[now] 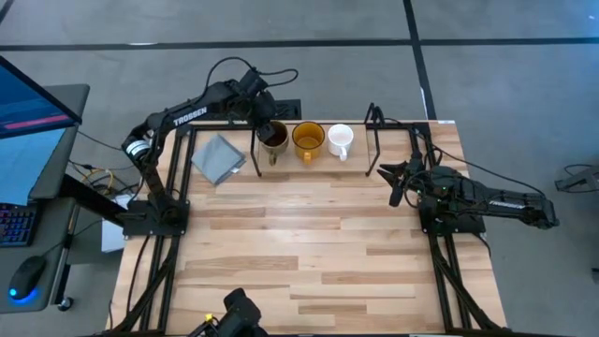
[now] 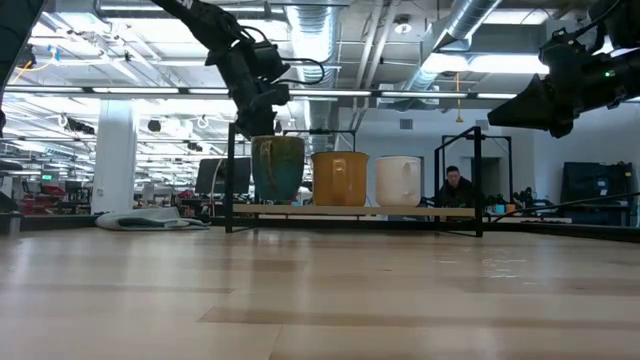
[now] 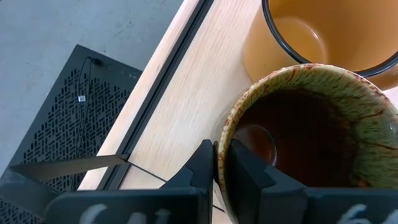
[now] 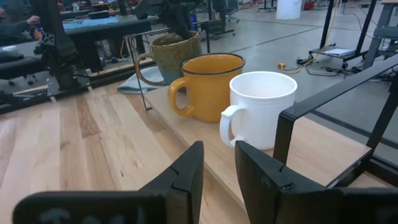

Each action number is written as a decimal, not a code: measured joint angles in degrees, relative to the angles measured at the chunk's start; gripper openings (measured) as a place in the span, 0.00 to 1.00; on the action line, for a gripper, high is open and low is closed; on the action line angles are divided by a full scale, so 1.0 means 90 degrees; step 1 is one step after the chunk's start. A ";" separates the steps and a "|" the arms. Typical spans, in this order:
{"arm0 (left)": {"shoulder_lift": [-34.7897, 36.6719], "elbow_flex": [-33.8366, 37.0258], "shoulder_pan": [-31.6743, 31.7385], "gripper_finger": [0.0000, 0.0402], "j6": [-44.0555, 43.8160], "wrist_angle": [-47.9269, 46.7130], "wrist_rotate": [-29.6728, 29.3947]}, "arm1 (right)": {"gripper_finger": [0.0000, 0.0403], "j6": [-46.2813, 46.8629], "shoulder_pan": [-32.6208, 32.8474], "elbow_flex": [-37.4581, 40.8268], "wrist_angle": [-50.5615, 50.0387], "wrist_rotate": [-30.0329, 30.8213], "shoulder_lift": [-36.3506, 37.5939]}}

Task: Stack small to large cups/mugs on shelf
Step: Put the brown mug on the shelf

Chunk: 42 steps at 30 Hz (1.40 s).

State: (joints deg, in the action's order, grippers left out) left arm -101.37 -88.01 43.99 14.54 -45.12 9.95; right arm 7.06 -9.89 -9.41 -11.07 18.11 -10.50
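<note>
Three mugs stand in a row on the shelf (image 1: 376, 140), a black rod frame with a light wooden board (image 2: 440, 211). The dark brown mug (image 1: 272, 137) is nearest the table's left, the yellow-orange mug (image 1: 308, 139) is in the middle, and the small white mug (image 1: 340, 139) is nearest the right. They also show in the low view: brown mug (image 2: 278, 168), yellow-orange mug (image 2: 340, 178), white mug (image 2: 398, 180). My left gripper (image 3: 220, 167) is above the brown mug, shut on its rim. My right gripper (image 4: 218, 168) is open and hovers off the shelf's right end, facing the mugs. My left gripper pinches the brown mug's rim (image 3: 221, 134) on the side away from the yellow-orange mug, with one finger (image 3: 244, 167) inside the mug and one finger (image 3: 202, 167) outside. The fingers come from above, pointing down. The mug stands upright with its base on the shelf's board.
A grey cloth (image 1: 218, 157) lies on the table left of the shelf. A flat black slotted panel (image 3: 62, 124) lies beyond the table's far edge. The wide near half of the table (image 1: 309, 253) is bare wood. A person (image 2: 455, 186) sits in the room behind.
</note>
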 joint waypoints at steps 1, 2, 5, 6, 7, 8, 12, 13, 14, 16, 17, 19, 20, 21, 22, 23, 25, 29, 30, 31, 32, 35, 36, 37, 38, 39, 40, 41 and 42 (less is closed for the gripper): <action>-0.0002 0.0000 0.0000 0.03 -0.0004 0.0008 -0.0004 | 0.28 -0.0002 0.0000 0.0000 0.0000 0.0000 0.0000; -0.0002 0.0000 0.0000 0.03 -0.0006 0.0026 -0.0006 | 0.28 -0.0002 0.0000 0.0000 0.0000 0.0000 0.0000; -0.0002 0.0000 0.0000 0.03 -0.0049 0.0030 -0.0006 | 0.28 -0.0004 0.0000 0.0000 -0.0002 0.0000 0.0002; -0.0002 0.0000 0.0000 0.03 -0.0065 0.0024 -0.0007 | 0.28 -0.0004 -0.0002 0.0000 -0.0002 0.0000 0.0002; -0.0002 0.0000 0.0000 0.03 -0.0072 0.0025 -0.0005 | 0.28 -0.0004 0.0000 0.0000 -0.0002 0.0000 0.0002; -0.0002 0.0000 0.0000 0.03 -0.0074 0.0026 0.0000 | 0.28 -0.0004 0.0000 0.0000 -0.0002 0.0000 0.0002; -0.0002 0.0000 0.0000 0.03 -0.0077 0.0013 0.0001 | 0.28 -0.0006 0.0000 0.0000 -0.0002 0.0000 0.0000; -0.0002 0.0000 0.0000 0.03 -0.0082 0.0014 0.0011 | 0.28 -0.0006 -0.0001 0.0000 -0.0002 0.0000 0.0000; -0.0002 0.0000 0.0000 0.03 -0.0101 0.0014 0.0025 | 0.28 -0.0006 -0.0001 0.0000 -0.0002 0.0000 0.0000; -0.0002 0.0000 0.0000 0.03 -0.0194 0.0001 0.0030 | 0.28 -0.0006 0.0000 0.0000 -0.0002 0.0000 0.0001; -0.0002 0.0000 0.0000 0.03 -0.0234 -0.0007 0.0032 | 0.28 -0.0006 0.0000 0.0000 -0.0002 0.0000 0.0000; -0.0002 0.0000 -0.0027 0.03 -0.0252 -0.0043 0.0030 | 0.28 -0.0009 0.0000 0.0000 -0.0002 0.0000 0.0000; -0.0002 0.0000 -0.0038 0.03 -0.0254 -0.0062 0.0005 | 0.28 -0.0013 0.0000 0.0000 -0.0002 0.0000 0.0000; -0.0002 0.0000 -0.0052 0.03 -0.0255 -0.0061 -0.0029 | 0.28 -0.0021 0.0000 0.0000 -0.0005 0.0000 0.0000; -0.0002 0.0000 -0.0056 0.03 -0.0261 -0.0056 -0.0069 | 0.28 -0.0021 0.0000 0.0000 -0.0002 0.0000 0.0000; -0.0002 0.0000 -0.0056 0.03 -0.0264 -0.0056 -0.0087 | 0.28 -0.0021 0.0000 0.0000 -0.0004 0.0000 0.0001; -0.0002 0.0000 -0.0058 0.03 -0.0278 -0.0066 -0.0085 | 0.28 -0.0021 -0.0001 0.0000 -0.0005 0.0000 0.0000; -0.0002 0.0000 -0.0058 0.03 -0.0292 -0.0080 -0.0089 | 0.28 -0.0016 0.0000 0.0000 -0.0005 0.0000 0.0000; -0.0002 0.0000 -0.0058 0.03 -0.0309 -0.0094 -0.0092 | 0.28 -0.0017 0.0000 0.0000 -0.0005 0.0000 0.0000; -0.0002 0.0000 -0.0058 0.03 -0.0317 -0.0118 -0.0098 | 0.28 -0.0018 -0.0002 0.0000 -0.0005 0.0000 0.0000; -0.0002 0.0000 -0.0059 0.03 -0.0317 -0.0142 -0.0104 | 0.28 -0.0016 -0.0001 0.0000 -0.0005 0.0000 0.0000; -0.0002 0.0000 -0.0077 0.03 -0.0315 -0.0170 -0.0102 | 0.28 -0.0016 0.0000 0.0000 -0.0005 0.0000 0.0002; -0.0002 0.0000 -0.0086 0.03 -0.0315 -0.0168 -0.0109 | 0.28 -0.0014 -0.0001 0.0000 -0.0005 0.0000 0.0002; -0.0002 0.0000 -0.0095 0.03 -0.0315 -0.0170 -0.0114 | 0.28 -0.0014 0.0000 0.0000 -0.0005 0.0000 0.0000; -0.0002 0.0000 -0.0104 0.03 -0.0315 -0.0173 -0.0116 | 0.28 -0.0014 0.0000 0.0000 -0.0005 0.0000 0.0001; -0.0002 0.0000 -0.0117 0.03 -0.0311 -0.0182 -0.0128 | 0.28 -0.0014 0.0000 0.0000 -0.0005 0.0000 0.0001; -0.0002 0.0001 -0.0136 0.03 -0.0292 -0.0191 -0.0145 | 0.28 -0.0011 -0.0001 0.0000 -0.0005 0.0000 0.0000; -0.0022 0.0001 -0.0153 0.03 -0.0262 -0.0191 -0.0175 | 0.28 -0.0010 0.0000 0.0000 -0.0005 0.0000 0.0000; -0.0068 -0.0001 -0.0189 0.03 -0.0253 -0.0180 -0.0196 | 0.28 -0.0009 -0.0001 0.0000 -0.0005 0.0000 0.0002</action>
State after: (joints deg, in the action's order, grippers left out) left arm -101.98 -88.01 42.28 12.26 -46.74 8.19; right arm 6.98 -9.90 -9.41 -11.11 18.11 -10.49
